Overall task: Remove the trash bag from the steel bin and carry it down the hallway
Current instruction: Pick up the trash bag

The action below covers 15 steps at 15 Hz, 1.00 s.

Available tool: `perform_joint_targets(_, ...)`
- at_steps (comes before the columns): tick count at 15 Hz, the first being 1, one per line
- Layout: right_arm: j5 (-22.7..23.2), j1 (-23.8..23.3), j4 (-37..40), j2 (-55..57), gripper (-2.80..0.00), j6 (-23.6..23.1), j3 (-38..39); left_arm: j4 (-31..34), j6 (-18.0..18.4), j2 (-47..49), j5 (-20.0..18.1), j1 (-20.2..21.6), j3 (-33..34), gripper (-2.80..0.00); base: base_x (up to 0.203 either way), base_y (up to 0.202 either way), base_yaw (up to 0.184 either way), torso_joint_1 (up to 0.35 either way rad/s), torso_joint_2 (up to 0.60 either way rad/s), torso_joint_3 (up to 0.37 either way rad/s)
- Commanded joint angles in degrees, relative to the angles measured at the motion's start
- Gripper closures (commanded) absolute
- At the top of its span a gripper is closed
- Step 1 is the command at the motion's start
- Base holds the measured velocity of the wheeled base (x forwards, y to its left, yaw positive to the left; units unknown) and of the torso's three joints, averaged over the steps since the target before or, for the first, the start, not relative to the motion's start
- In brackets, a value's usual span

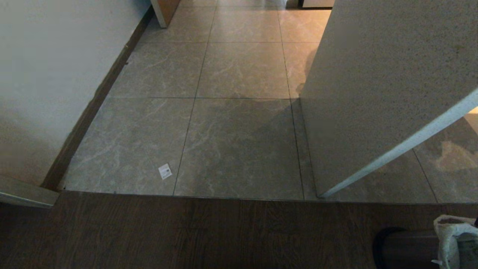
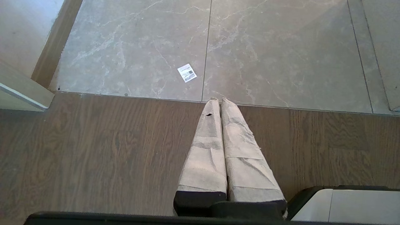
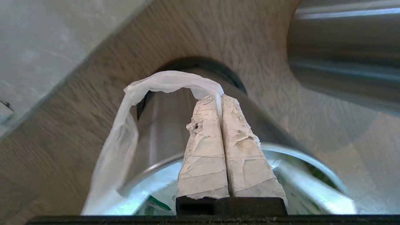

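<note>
Dark wood-grain floor (image 1: 186, 235) nearest in the head view, with the white crinkly plastic trash bag (image 1: 453, 241) still sitting in the small round dark steel bin (image 1: 405, 248) at about five o'clock, far over on the right arm's side, and the glossy grey-beige tiled hallway (image 1: 239, 112) running off toward twelve. Left wrist view: left gripper (image 2: 218, 100) parked, tape-wrapped fingers pressed together on nothing, well apart from the bin. Right wrist view: right gripper (image 3: 218, 97) shut on a thin loop of bag rim arching toward ten o'clock, bag body directly beneath the jaws inside the bin, so likely a straight upward pull.
</note>
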Motion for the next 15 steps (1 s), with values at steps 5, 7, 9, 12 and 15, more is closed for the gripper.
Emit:
perform_joint_targets(5,4.0,-0.1,0.0,-13.9,0.0,-3.5,6.4,0.0,-0.1,0.0,0.0,0.0,0.0,0.0,0.0,0.0,0.0,0.0,0.0,0.0)
perform_joint_targets(7,4.1,-0.4,3.9,-16.7,0.0,-11.9,10.2,0.0,0.0,0.0,0.0,0.0,0.0,0.0,0.0,0.0,0.0,0.0,0.0,0.0)
perform_joint_targets(9,4.0,-1.2,6.0,-18.7,0.0,-19.1,14.5,0.0,0.0,0.0,0.0,0.0,0.0,0.0,0.0,0.0,0.0,0.0,0.0,0.0)
perform_joint_targets(12,2.2,-1.3,6.3,-21.2,0.0,-26.0,18.7,0.0,-0.1,0.0,0.0,0.0,0.0,0.0,0.0,0.0,0.0,0.0,0.0,0.0)
perform_joint_targets(15,1.2,-1.3,8.1,-24.2,0.0,-29.4,22.5,0.0,-0.1,0.0,0.0,0.0,0.0,0.0,0.0,0.0,0.0,0.0,0.0,0.0)
